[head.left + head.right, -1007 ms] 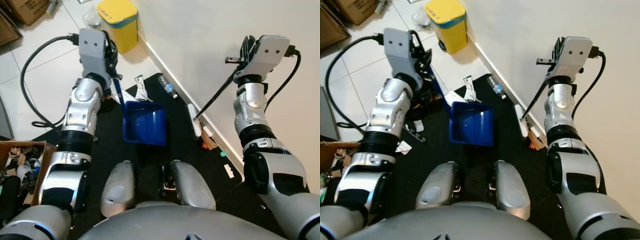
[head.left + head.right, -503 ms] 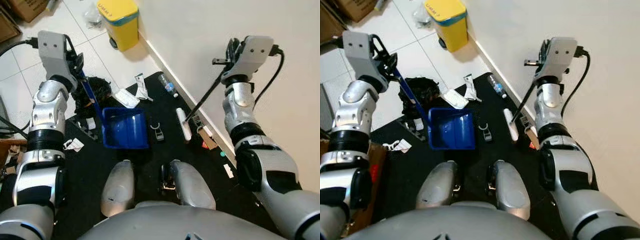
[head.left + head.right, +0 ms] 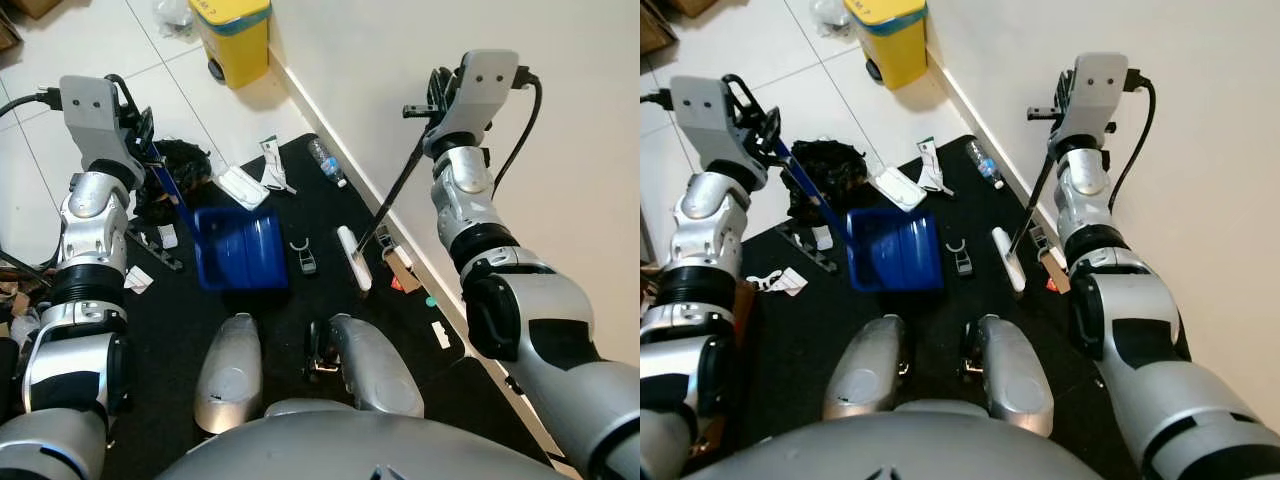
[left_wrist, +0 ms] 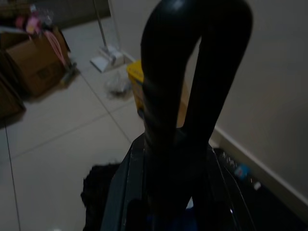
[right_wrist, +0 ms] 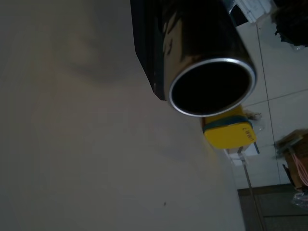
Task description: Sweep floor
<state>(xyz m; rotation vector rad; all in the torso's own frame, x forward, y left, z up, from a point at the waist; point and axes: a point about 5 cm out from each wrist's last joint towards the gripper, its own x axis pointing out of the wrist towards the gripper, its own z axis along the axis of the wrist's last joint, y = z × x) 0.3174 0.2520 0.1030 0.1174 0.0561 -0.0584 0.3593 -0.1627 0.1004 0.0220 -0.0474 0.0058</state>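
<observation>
At the far left, the left gripper (image 3: 140, 135) is held out in front of the robot and is closed around the top of the blue handle (image 3: 168, 182) of the dustpan (image 3: 238, 247); the handle slopes down to the pan; the blue dustpan sits on the black mat (image 3: 330, 215), just in front of the robot's left knee. Behind the handle lies a black crumpled bag (image 3: 185, 157), half on the white tile floor (image 3: 60, 45); small white paper scraps (image 3: 137, 279) lie on the mat near the left arm. Beyond the dustpan there is a flat white packet (image 3: 243, 186) and a torn white wrapper (image 3: 272, 167); a yellow bin (image 3: 232, 30) stands further away against the wall. In the middle of the mat, a small black clip-like object (image 3: 305, 255) lies between the dustpan and the brush head. The white brush head (image 3: 351, 257) of the broom rests on the mat; its thin black pole (image 3: 397, 184) rises to the right. A clear plastic bottle (image 3: 327, 163) lies near the skirting board. On the right, the right gripper (image 3: 437, 95) is held high near the wall and is clamped on the upper end of the pole; some small litter (image 3: 401, 270) lies by the skirting board beside the brush head.
</observation>
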